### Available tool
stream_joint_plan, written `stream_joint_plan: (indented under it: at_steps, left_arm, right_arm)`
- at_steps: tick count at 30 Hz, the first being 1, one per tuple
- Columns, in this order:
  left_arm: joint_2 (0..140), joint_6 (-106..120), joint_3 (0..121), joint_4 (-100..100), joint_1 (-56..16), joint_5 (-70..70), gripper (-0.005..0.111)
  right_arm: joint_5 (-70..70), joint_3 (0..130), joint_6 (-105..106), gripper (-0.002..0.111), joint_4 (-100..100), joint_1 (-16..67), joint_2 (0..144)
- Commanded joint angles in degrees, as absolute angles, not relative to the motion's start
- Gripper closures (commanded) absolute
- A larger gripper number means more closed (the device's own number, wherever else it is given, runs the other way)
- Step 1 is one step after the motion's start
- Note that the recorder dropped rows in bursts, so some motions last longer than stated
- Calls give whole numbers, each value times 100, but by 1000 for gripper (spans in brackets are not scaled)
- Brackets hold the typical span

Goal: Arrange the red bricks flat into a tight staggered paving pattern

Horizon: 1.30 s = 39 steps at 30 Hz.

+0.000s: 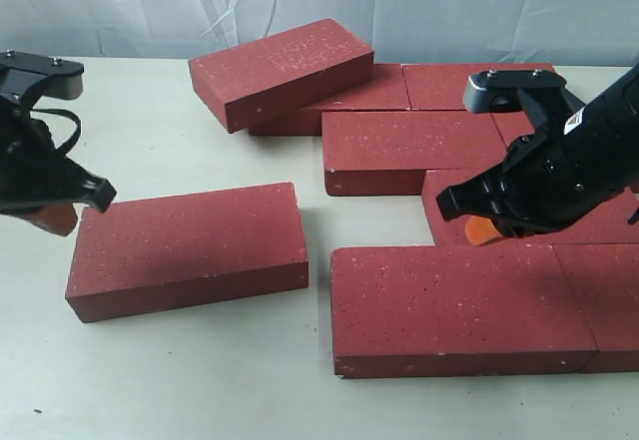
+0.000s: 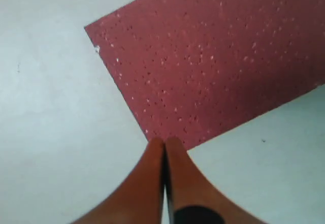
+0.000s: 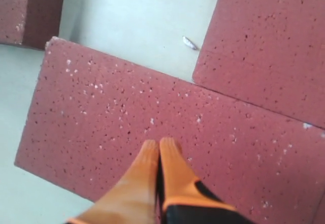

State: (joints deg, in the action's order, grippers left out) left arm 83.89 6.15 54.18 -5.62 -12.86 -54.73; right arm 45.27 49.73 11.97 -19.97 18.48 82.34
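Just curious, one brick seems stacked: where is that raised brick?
In the exterior view the raised dark red speckled rectangular brick lies at the back, left of centre, resting partly on a flat red brick.

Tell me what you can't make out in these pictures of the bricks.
Exterior view: the right claw covers much of one middle brick.
Exterior view: the tilted brick hides part of the brick beneath.
Exterior view: the picture edge cuts off the front right brick.
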Motion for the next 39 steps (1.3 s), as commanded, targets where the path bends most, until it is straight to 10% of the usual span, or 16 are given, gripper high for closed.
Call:
stream_joint_plan:
  at_steps: [1,39]
  left_arm:
    - [8329,1148,4941,-886,-1269,-5528,107]
    - [9398,1911,4216,-896,-1573,-3551,107]
  right_arm:
    - [4423,5323,1222,109,-1923,1846,8182]
    - [4433,5396,1222,109,-1936,1846,8182]
